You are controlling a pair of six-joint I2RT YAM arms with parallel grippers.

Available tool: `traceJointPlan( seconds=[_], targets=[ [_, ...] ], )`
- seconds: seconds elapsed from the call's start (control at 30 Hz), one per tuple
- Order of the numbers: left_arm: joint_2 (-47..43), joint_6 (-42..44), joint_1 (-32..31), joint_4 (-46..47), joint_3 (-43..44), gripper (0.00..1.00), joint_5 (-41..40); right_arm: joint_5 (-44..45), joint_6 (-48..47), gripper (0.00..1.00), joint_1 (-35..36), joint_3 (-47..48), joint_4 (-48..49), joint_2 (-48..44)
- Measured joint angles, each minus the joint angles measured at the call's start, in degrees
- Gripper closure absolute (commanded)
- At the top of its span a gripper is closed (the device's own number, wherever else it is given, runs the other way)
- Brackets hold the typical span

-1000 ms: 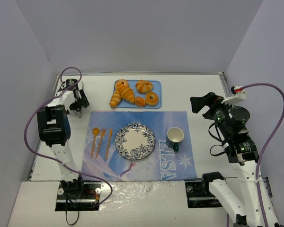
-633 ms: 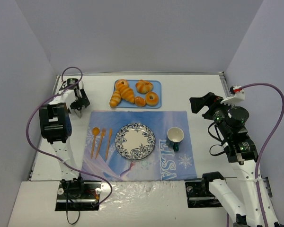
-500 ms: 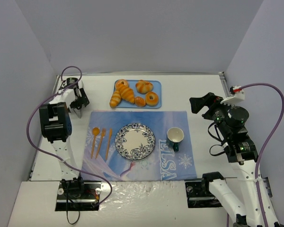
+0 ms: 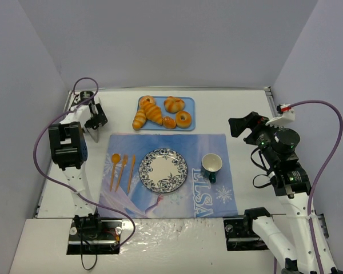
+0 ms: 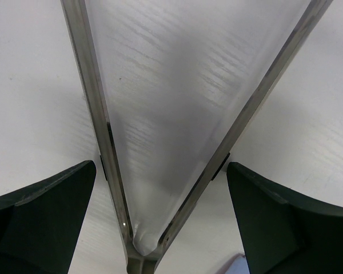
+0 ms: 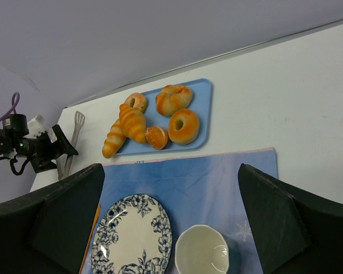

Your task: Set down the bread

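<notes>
1. Top external view.
   - The blue tray (image 4: 190,103) is the reference item.
   - The bread (image 4: 154,113) lies on the tray, in its left half and slanted.
   - A slimmer horn (image 4: 139,120) lies alongside the bread at the tray's left edge.
   - A ring doughnut (image 4: 146,101) sits in the tray's far-left corner.
   - The left gripper (image 4: 94,127) is off the tray's left side, clear of it and over metal tongs (image 4: 95,136).
   - The right gripper (image 4: 243,124) is off the tray's right side, well apart.
   - The patterned plate (image 4: 163,170) sits on the near side of the tray, apart from it.

2. Left wrist view.
   - The left gripper (image 5: 161,165) is spread wide.
   - Both arms of the tongs (image 5: 94,103) run between its fingers (image 5: 40,222).
   - The fingertips reach the arms' outer sides, but contact cannot be told and no grip is evident.
   - The tray and the bread are out of frame.

3. Right wrist view.
   - The right gripper (image 6: 171,165) has its fingers (image 6: 46,222) far apart and holds nothing.
   - The bread (image 6: 133,123) is on the tray (image 6: 204,103), left of centre.
   - The horn (image 6: 112,140) touches the bread on its outer side.
   - A second doughnut (image 6: 184,127) lies towards the tray's right side.
   - The left gripper (image 6: 40,149) is beyond the tray's left edge, beside the tongs (image 6: 74,137).
</notes>
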Motion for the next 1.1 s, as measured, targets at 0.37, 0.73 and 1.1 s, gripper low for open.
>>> traceJointPlan(
  seconds=[0.37,0.73,1.1],
  targets=[
    [0.6,-0.3,1.0,0.8,0.4,0.18,2.1,0.0,0.0,0.0,0.0,-0.4,0.0,0.0],
    [0.6,-0.6,1.0,2.1,0.0,0.48,3.2,0.0,0.1,0.0,0.0,-0.7,0.0,-0.5],
    [-2.0,-1.0,1.1,3.8,-3.9,0.57,4.9,-0.1,1.2,0.0,0.0,-1.3,0.0,-1.7]
  ],
)
